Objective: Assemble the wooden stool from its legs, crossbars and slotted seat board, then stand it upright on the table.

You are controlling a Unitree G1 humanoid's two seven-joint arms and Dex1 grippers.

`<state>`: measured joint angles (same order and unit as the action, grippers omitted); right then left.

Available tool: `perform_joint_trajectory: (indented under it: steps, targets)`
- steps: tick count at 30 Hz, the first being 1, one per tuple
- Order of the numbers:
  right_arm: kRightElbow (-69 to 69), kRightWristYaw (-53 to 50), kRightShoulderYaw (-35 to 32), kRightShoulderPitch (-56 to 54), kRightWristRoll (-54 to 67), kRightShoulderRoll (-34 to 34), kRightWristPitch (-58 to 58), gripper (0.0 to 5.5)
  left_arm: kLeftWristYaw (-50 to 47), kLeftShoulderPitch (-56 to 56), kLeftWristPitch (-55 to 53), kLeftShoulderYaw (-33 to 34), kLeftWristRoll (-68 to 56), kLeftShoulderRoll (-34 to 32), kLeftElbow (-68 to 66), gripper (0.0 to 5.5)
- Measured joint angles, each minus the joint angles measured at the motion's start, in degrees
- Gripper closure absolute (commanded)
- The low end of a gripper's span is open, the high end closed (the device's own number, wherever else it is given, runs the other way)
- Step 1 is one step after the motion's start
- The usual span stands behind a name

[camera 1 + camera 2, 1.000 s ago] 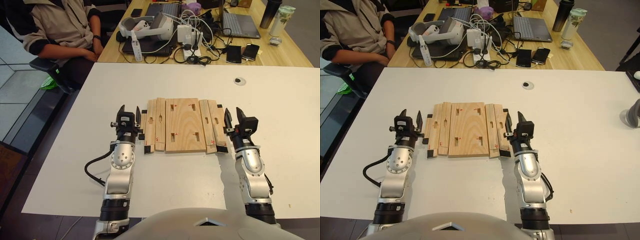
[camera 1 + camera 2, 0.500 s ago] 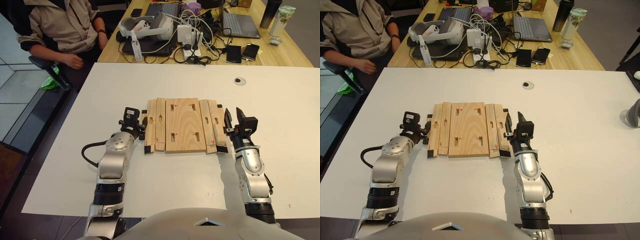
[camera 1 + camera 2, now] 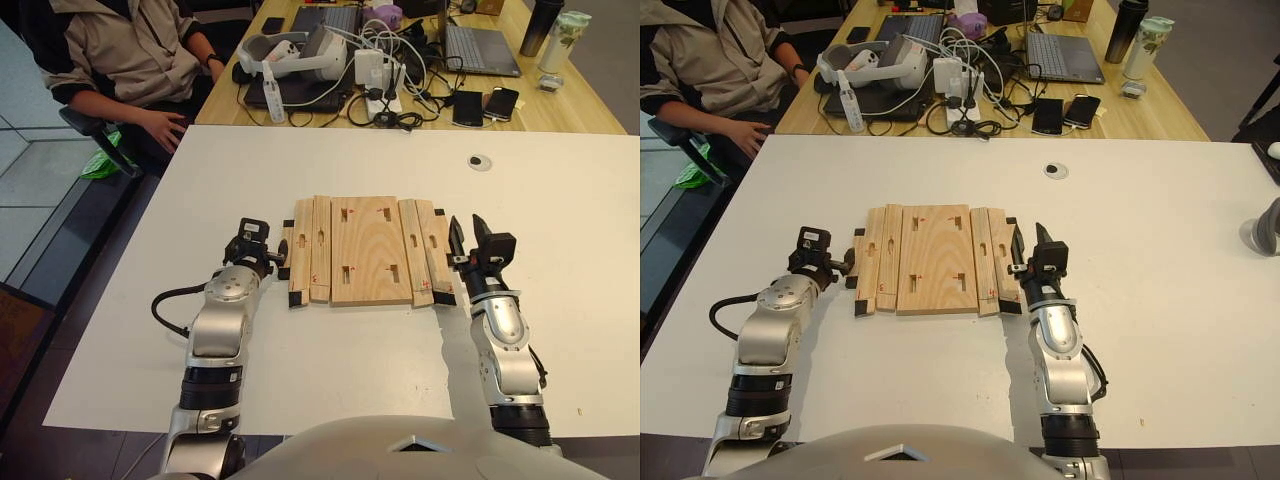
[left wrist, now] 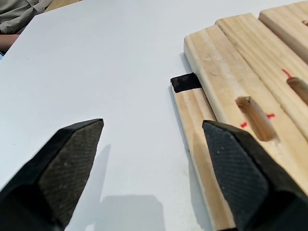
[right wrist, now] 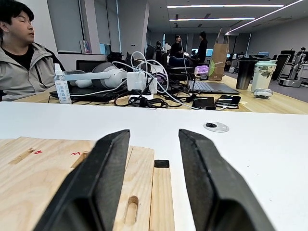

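The stool lay in pieces, flat on the white counter [image 3: 560, 200]. The slotted seat board [image 3: 370, 250] sat in the middle. The left slats [image 3: 310, 250] were pressed side by side against one edge of it and the right slats [image 3: 424, 252] against the other. Black end caps [image 3: 295, 297] showed at the slats' ends.

My left hand [image 4: 153, 124] was low over the counter, just beside the outermost of the left slats and turned sideways toward it. It was released, its fingers [image 4: 72, 154] spread wide and gripping nothing, with bare counter between them. In the wrist view one finger overlapped the edge of that slat, though I could not tell whether it touched the wood.

My right hand [image 3: 464, 226] stood alongside the outermost of the right slats, just beside it, fingers pointing away from me. It too was released, with a gap between the fingers and nothing held there.

A small round disc [image 3: 480, 160] was set in the counter beyond the wood, well apart from it. Farther back, a second, wood-topped counter [image 3: 590, 110] carried a laptop [image 3: 480, 50], a headset [image 3: 295, 50], cables and phones [image 3: 485, 103].
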<state>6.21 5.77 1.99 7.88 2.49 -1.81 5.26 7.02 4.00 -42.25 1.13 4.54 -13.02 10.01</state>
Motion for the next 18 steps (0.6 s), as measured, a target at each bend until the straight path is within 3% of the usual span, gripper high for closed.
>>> perform_joint_trajectory:
  steps: [18]
  targets:
    - [-0.46,0.05,-0.06,-1.04,-0.01,-0.34,-0.44,3.62,1.82,1.34,-2.46,-4.58,0.56,-2.12,-1.59,1.69]
